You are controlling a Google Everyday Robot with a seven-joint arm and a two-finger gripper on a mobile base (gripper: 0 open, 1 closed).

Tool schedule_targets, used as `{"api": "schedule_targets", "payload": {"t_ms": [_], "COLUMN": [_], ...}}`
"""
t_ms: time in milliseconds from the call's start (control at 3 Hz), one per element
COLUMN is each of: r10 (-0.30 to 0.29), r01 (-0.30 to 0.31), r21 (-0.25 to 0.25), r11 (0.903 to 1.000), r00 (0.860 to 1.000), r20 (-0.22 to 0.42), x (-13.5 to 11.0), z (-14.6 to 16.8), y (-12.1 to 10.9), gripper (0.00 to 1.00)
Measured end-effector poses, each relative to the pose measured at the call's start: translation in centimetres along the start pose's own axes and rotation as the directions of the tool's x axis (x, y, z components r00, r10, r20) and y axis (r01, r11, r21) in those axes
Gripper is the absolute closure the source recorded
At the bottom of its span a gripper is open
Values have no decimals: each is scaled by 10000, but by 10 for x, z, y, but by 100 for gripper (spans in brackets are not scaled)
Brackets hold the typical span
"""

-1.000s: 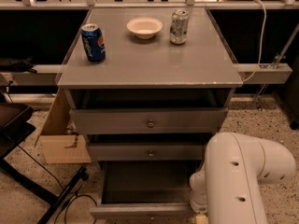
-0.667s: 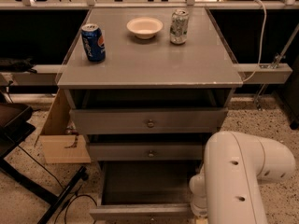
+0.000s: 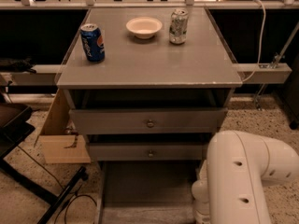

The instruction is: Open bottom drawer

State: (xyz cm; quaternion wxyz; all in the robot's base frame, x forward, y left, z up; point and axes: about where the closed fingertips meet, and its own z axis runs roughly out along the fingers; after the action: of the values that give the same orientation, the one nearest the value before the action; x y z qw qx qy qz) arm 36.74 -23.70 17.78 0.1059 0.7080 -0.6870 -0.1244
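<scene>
The grey cabinet [image 3: 149, 71] has three drawers. The bottom drawer [image 3: 145, 188] stands pulled out, and its shallow grey tray shows down to the frame's lower edge. Its front and knob are out of view. The top drawer [image 3: 149, 121] and the middle drawer [image 3: 148, 151], each with a round metal knob, are shut or nearly so. My white arm [image 3: 243, 176] fills the bottom right beside the open tray and runs down out of the frame. My gripper is not in view; it lies below the frame's edge, under the arm.
On the cabinet top stand a blue soda can [image 3: 92, 42], a white bowl [image 3: 144, 27] and a silver can [image 3: 178, 26]. A cardboard box [image 3: 58, 136] leans at the cabinet's left. Black stand legs and cables [image 3: 51, 197] cross the floor at the lower left.
</scene>
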Motion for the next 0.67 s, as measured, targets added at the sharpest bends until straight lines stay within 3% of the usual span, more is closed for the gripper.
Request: {"api": "schedule_targets", "payload": {"t_ms": [333,667], "r10": [178,178], "r01": [-178,-178], "r21": [-13,-14], "r11": [9998,9998], "r00": [9998,9998], "r20": [-67,-67], "x": [6,6], "z": [1,1], "y": [3,3], "gripper": [96,73]}}
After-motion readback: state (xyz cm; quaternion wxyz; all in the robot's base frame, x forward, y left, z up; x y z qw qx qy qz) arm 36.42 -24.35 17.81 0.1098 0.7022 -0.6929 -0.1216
